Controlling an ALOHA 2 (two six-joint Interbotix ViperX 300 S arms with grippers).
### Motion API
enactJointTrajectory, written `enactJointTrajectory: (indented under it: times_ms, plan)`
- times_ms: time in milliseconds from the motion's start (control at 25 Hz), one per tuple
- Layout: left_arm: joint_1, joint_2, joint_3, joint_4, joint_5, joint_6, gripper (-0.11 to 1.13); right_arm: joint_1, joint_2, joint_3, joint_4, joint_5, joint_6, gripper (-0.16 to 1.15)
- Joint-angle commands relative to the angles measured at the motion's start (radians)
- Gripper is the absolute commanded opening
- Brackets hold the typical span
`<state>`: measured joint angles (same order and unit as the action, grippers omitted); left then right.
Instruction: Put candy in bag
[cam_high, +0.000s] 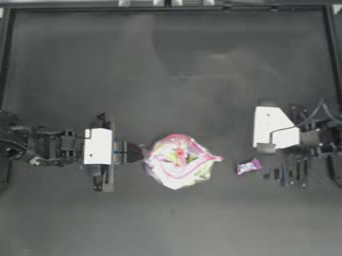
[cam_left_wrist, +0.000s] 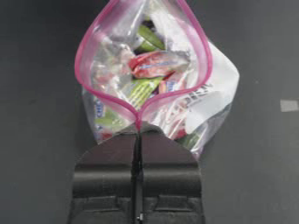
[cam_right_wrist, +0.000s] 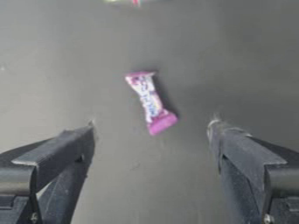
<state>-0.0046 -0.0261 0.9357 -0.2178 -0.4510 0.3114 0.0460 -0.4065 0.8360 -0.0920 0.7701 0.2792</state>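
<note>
My left gripper (cam_left_wrist: 138, 131) pinches the open bag (cam_high: 178, 161) by its seal while my right gripper (cam_right_wrist: 151, 131), jaws spread, hovers over the candy (cam_right_wrist: 150, 102), not yet picked off the worktop (cam_high: 167, 65).

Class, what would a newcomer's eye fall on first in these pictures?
The bright bag of sweets at the table's middle, its mouth gaping, pinched at one corner by the left gripper. Then the small candy lying alone to its right, with the right gripper open just behind it.
</note>
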Motion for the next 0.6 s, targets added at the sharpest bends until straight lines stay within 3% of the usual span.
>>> enactJointTrajectory:
  times_ms: [40, 600]
  plan:
    - [0.002, -0.018, -0.015, -0.002, -0.005, -0.002, 0.12, 0.003, 0.041, -0.011, -0.002, -0.017, 0.002, 1.02]
    - [0.002, -0.025, -0.012, -0.002, -0.005, -0.002, 0.12, 0.015, 0.224, -0.018, 0.003, -0.130, 0.015, 1.02]
